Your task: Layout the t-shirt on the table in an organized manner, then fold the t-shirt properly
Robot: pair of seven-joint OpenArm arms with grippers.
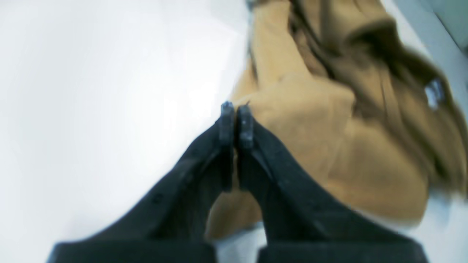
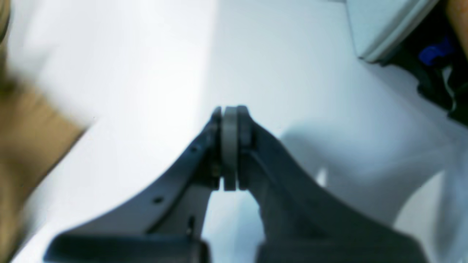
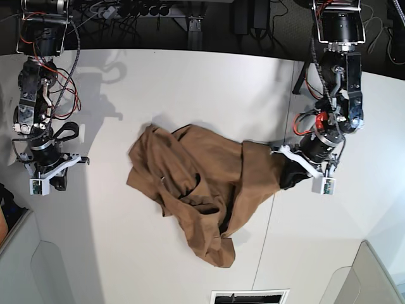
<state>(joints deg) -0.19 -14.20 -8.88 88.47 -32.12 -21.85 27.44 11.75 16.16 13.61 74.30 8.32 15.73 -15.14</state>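
Fabric of the tan t-shirt (image 3: 202, 190) lies crumpled near the middle of the white surface (image 3: 126, 253), not flat. In the base view its long axis runs roughly from the upper left to the lower right, and a narrow end points down toward the near edge. One corner stretches to that view's right, where the left end effector (image 3: 288, 171) meets it. In the left wrist view, the left end effector (image 1: 236, 117) has its jaws pressed together with the t-shirt (image 1: 329, 138) directly against them; the cloth seems pinched, but the blur makes the exact grip hard to see. The right end effector (image 2: 229, 146) is closed on nothing, above bare surface (image 2: 146, 73), well apart from the shirt. Neck and sleeves are hidden in the folds.
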